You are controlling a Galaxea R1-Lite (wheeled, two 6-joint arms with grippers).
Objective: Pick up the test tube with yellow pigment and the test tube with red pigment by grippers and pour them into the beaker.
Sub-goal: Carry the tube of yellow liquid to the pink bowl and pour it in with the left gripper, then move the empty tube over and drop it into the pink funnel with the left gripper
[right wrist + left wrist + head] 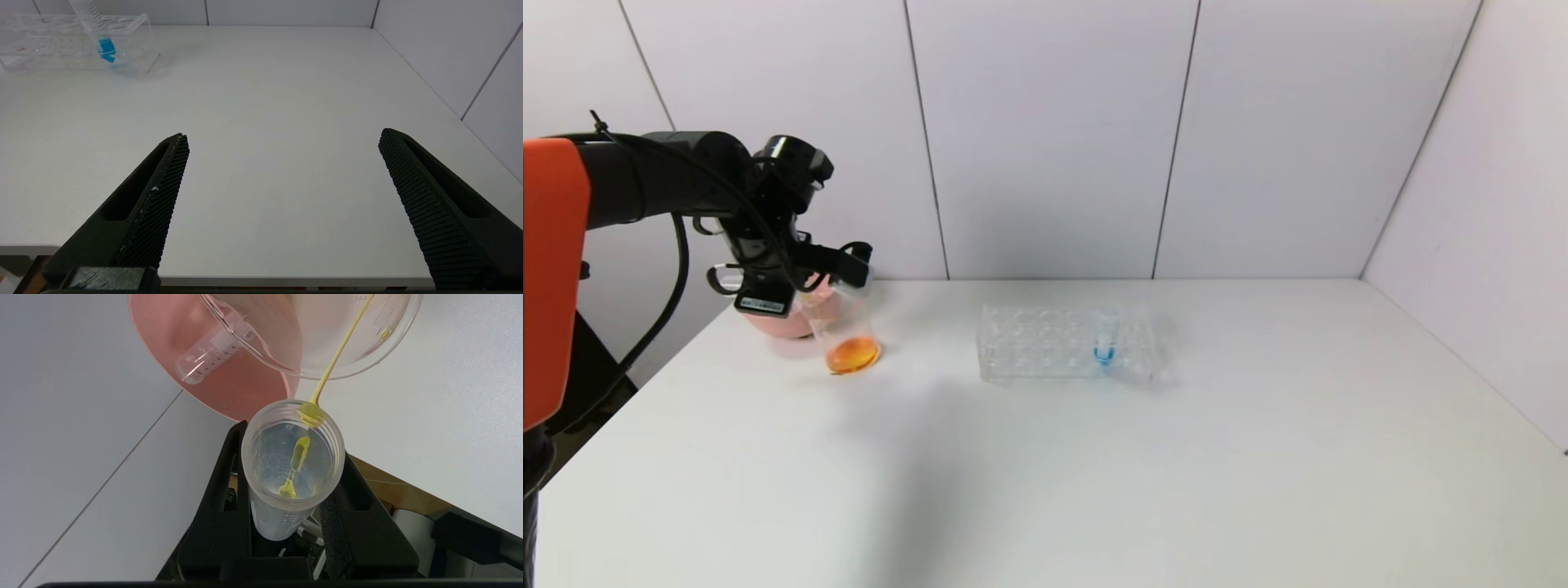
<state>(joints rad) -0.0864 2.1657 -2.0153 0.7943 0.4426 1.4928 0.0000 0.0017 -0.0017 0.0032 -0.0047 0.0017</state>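
My left gripper [845, 265] [292, 451] is shut on the test tube with yellow pigment [292, 469] and holds it tipped, mouth down, over the beaker [849, 331] [327, 335]. A thin yellow stream runs from the tube's lip into the beaker. Only streaks of yellow are left inside the tube. Orange liquid lies in the beaker's bottom [854, 355]. No tube with red liquid shows; an empty clear tube [210, 357] lies in the pink bowl. My right gripper [284, 134] is open and empty over the table's near edge, out of the head view.
The pink bowl [768, 322] [229, 388] stands right behind the beaker at the table's far left. A clear tube rack [1066, 343] [73, 41] in the middle holds a blue-liquid tube [1104, 347] [104, 43]. White walls close off the back and right.
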